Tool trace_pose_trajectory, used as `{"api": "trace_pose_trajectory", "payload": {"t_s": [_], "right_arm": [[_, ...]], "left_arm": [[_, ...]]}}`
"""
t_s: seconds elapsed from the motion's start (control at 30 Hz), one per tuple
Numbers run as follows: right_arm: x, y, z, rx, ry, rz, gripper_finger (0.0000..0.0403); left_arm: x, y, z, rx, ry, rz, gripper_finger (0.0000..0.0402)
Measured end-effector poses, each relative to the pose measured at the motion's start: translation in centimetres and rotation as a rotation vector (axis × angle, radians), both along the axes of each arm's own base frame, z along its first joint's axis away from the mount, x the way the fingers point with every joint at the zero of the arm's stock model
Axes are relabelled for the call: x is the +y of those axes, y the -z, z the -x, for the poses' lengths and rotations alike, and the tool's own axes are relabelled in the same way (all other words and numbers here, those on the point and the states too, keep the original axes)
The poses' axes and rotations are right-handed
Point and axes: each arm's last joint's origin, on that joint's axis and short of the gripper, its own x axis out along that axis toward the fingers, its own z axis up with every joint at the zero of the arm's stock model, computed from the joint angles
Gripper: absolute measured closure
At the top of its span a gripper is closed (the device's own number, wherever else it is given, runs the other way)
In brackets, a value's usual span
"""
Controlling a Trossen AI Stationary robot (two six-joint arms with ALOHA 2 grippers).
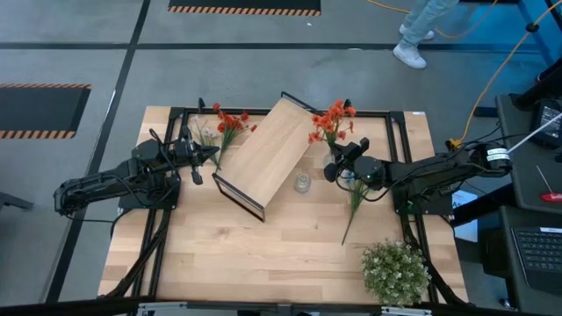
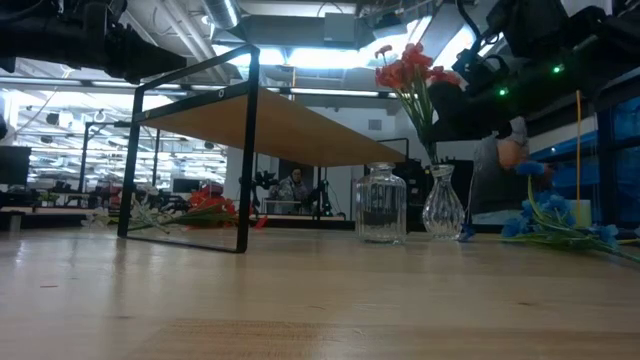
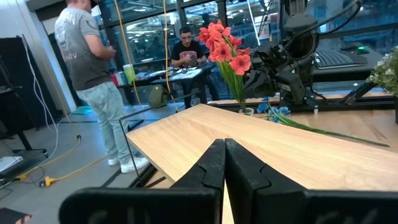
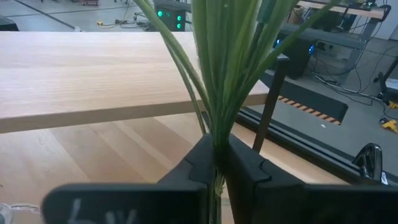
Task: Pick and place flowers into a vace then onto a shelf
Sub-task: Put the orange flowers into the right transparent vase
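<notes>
My right gripper (image 1: 335, 167) is shut on a red-orange flower sprig (image 1: 331, 118) that stands in a small clear vase (image 2: 443, 205) right of the shelf. The shelf (image 1: 270, 156), a light-wood board on a black wire frame, stands at an angle mid-table. A glass jar (image 1: 302, 183) stands by its right corner. A blue sprig (image 1: 355, 197) lies on the table near the right arm. More red sprigs (image 1: 230, 123) lie at the far left. My left gripper (image 1: 209, 154) is shut and empty at the shelf's left edge, level with the board (image 3: 292, 155). My right gripper pinches the sprig's bundle of green stems (image 4: 216, 134) between its two fingers, below the blossoms. The fingers come about level from the table's right side and lie across the stems. The sprig stands nearly upright, its lower end (image 2: 433, 170) in the vase.
A bushy round green plant (image 1: 395, 270) sits at the near right corner. A person's legs (image 1: 420, 31) show beyond the table's far edge, and people (image 3: 93, 68) stand in the room behind. Bare tabletop (image 1: 263, 254) lies near the front edge.
</notes>
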Motion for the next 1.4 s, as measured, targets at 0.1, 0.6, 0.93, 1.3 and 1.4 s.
{"api": "trace_pose_trajectory", "payload": {"t_s": [0.1,0.6,0.93,1.3,1.4], "right_arm": [[0.0,0.0,0.0,0.000,0.000,0.000,0.0342],[0.0,-0.5,-0.3,-0.010,-0.004,0.000,0.0242],[0.0,-2.9,-1.7,0.107,0.015,-0.064,0.0238],[0.1,-6.1,-1.9,0.251,0.067,-0.204,0.0238],[0.9,-6.2,-2.0,0.247,0.025,-0.233,0.0238]], "left_arm": [[0.0,0.0,0.0,0.000,0.000,0.000,0.0398],[0.0,0.0,0.0,0.000,0.000,0.001,0.0398],[0.0,0.0,0.0,-0.009,0.001,0.025,0.0398],[0.0,0.0,0.0,-0.009,0.001,0.025,0.0398],[0.0,0.0,0.0,-0.010,0.001,0.025,0.0398]]}}
